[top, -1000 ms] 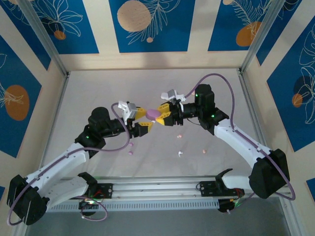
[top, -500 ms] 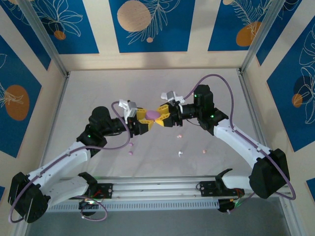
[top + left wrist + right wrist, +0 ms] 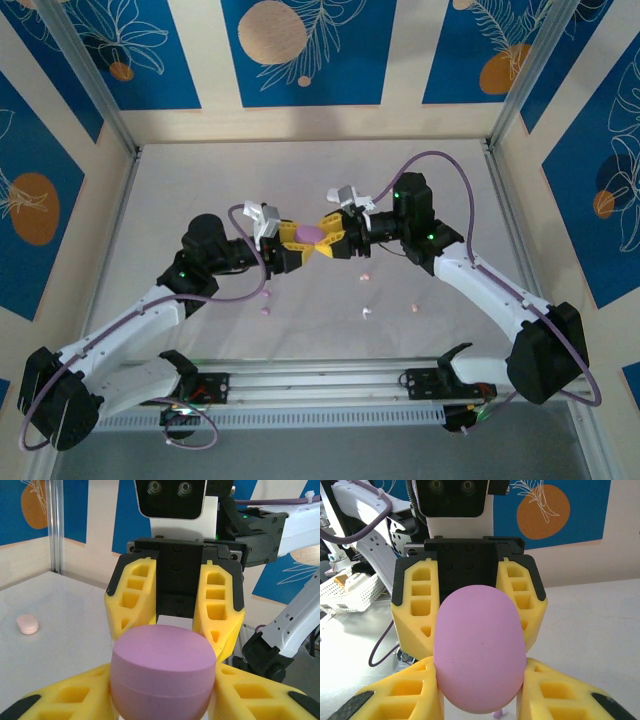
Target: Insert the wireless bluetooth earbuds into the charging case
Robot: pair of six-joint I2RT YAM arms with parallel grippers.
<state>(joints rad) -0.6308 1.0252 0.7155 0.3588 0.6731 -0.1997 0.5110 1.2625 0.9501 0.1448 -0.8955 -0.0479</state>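
A plain white desk (image 3: 200,180) lies under me, boxed in by walls (image 3: 300,55) of beige and blue panels painted with orange discs and white leaf outlines, with metal posts (image 3: 90,80) at the corners. My left jaws and right jaws meet above its middle, both pinching one purple case (image 3: 311,232) from opposite sides. The earbuds (image 3: 366,313) lie scattered on the desk below, nearer my bases. A pink pebble (image 3: 27,624), perhaps another case, rests apart.
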